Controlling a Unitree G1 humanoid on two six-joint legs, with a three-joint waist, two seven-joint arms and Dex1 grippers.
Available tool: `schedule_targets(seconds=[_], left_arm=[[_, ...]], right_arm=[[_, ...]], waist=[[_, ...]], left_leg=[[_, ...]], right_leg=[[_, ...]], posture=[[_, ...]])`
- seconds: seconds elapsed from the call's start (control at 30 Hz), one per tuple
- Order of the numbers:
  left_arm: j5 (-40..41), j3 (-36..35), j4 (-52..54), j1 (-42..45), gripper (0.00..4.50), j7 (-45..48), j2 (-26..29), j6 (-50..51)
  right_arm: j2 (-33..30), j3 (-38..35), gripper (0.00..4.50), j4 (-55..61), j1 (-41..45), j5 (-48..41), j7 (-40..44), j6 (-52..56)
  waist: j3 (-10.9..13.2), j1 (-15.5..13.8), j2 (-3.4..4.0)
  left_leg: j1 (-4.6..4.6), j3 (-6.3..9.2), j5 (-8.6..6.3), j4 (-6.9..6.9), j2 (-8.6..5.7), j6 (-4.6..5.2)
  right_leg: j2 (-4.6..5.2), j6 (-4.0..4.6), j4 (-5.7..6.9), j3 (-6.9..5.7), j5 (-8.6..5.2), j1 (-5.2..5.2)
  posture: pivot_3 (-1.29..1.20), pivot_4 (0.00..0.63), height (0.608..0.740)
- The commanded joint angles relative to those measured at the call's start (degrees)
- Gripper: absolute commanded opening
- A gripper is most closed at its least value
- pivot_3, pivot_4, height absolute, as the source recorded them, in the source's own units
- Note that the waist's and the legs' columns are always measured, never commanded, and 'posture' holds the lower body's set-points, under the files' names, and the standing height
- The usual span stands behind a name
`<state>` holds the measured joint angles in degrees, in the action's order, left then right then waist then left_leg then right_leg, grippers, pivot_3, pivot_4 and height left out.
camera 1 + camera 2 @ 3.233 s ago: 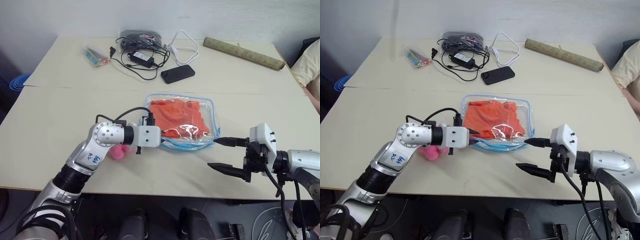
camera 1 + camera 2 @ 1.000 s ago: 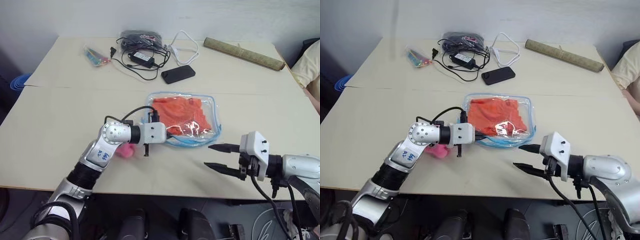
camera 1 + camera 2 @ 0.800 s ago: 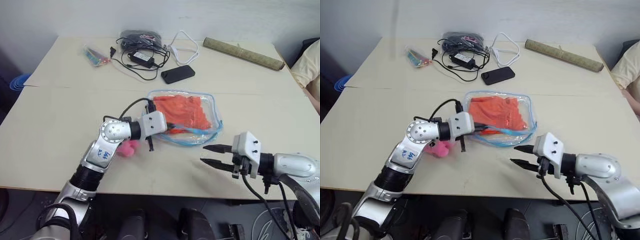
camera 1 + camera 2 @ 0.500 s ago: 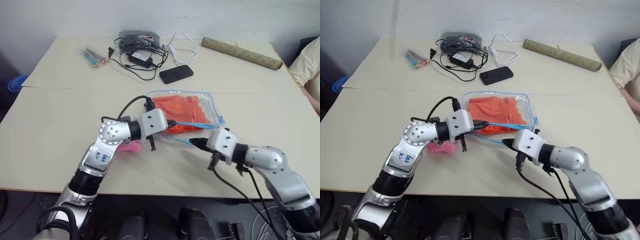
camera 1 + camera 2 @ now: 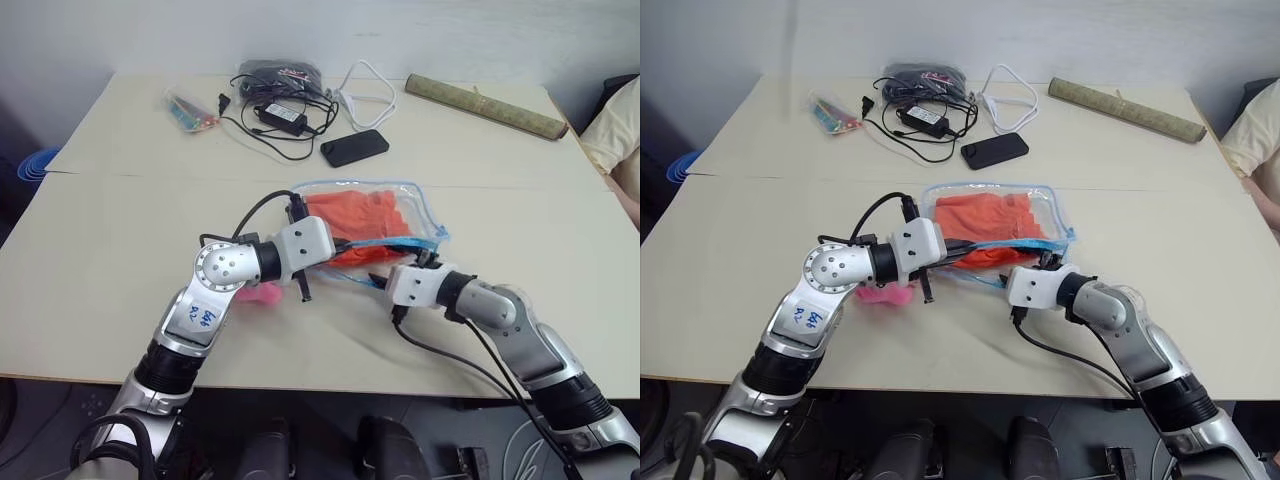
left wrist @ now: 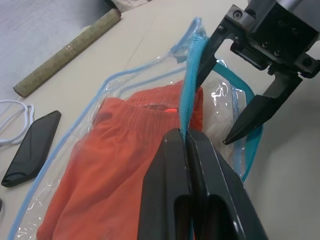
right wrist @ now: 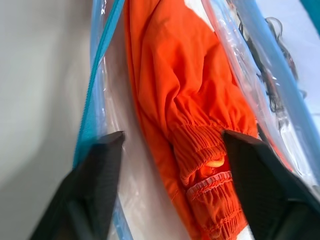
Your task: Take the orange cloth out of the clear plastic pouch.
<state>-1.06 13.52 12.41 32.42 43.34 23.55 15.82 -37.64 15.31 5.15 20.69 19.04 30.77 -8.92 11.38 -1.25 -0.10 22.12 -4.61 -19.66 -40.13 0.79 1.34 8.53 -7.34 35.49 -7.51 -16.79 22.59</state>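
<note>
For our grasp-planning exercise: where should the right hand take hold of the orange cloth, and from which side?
Grip the ribbed, gathered end of the orange cloth, entering through the clear plastic pouch mouth that the left hand pinches up. That bunched fold lies between the open right hand fingers.

The right gripper [image 6: 234, 82] has swung in from the table's near edge, and now its black fingers [image 7: 262, 187] are spread inside the mouth of the clear plastic pouch with light blue trim [image 5: 415, 212], either side of the bright orange wrinkled cloth [image 7: 185, 115]. The left gripper [image 6: 186, 142] has lifted the pouch's upper edge.
</note>
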Motion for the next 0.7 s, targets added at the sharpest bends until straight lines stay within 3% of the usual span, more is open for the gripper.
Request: schedule_targets(seconds=[0.03,0.4,0.7], left_arm=[[0.89,-0.59,2.64,0.09,0.00,-0.67,-0.25,-0.29],[2.76,-0.94,2.96,1.54,0.00,-0.86,-1.70,0.13],[2.88,-1.35,2.77,2.09,0.00,-1.08,-1.57,0.16]], right_arm=[[1.30,0.47,4.49,-0.62,1.24,4.66,-3.69,-2.51],[2.44,7.69,4.49,-10.01,8.00,18.65,-4.93,-6.94],[8.99,11.02,4.49,-25.79,16.97,21.77,-9.92,-7.98]], waist=[[0.00,0.04,0.00],[-0.01,0.19,0.01],[-0.03,1.50,-0.01]], left_leg=[[0.00,0.00,0.00,0.00,0.00,0.00],[-0.03,0.00,0.01,0.00,0.03,-0.01],[-0.08,0.04,0.05,0.02,0.07,-0.08]], right_leg=[[0.00,0.00,0.00,0.00,0.00,0.00],[0.00,0.00,0.01,0.01,0.00,-0.02],[-0.01,0.03,0.08,-0.01,-0.01,-0.05]], posture=[[0.00,0.150,0.740],[0.00,0.150,0.740],[0.00,0.150,0.740]])
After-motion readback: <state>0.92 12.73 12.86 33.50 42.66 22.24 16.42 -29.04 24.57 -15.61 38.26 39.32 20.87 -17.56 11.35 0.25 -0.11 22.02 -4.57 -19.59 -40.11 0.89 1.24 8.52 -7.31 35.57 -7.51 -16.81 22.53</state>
